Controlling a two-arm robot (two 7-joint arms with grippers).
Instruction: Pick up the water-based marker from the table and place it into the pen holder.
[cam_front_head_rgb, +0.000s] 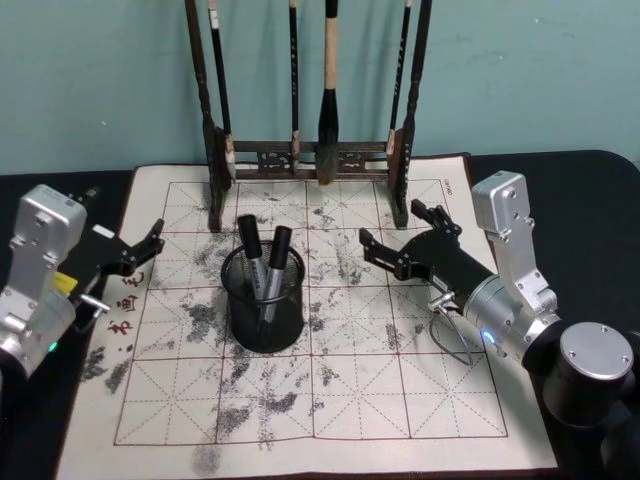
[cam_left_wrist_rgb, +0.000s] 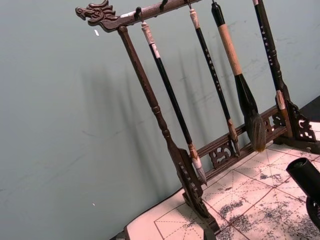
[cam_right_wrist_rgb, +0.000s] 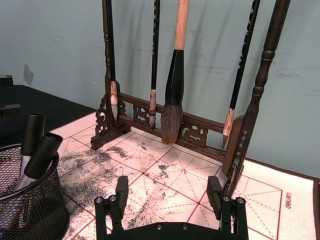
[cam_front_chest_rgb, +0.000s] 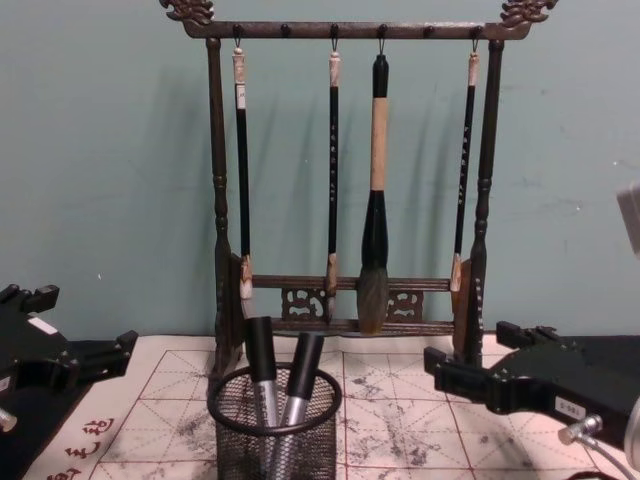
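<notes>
From the head, the pen holder (cam_front_head_rgb: 264, 303) stands mid-mat (cam_front_head_rgb: 420, 400) with two markers (cam_front_head_rgb: 262, 262) upright inside, bare mat all around; the right gripper (cam_front_head_rgb: 400, 240) hovers open just right of it, and the left gripper (cam_front_head_rgb: 140, 255) hovers open over the mat's left edge. In the right wrist view, its spread fingers (cam_right_wrist_rgb: 121, 192) face the brush rack (cam_right_wrist_rgb: 165, 125). From the chest, both grippers flank the holder, apart from it.

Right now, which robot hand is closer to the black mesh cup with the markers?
Left, though only slightly. The left gripper sits off the pen holder toward the mat's left edge. The right gripper hovers open over the mat on the other side, a bit farther away.
</notes>
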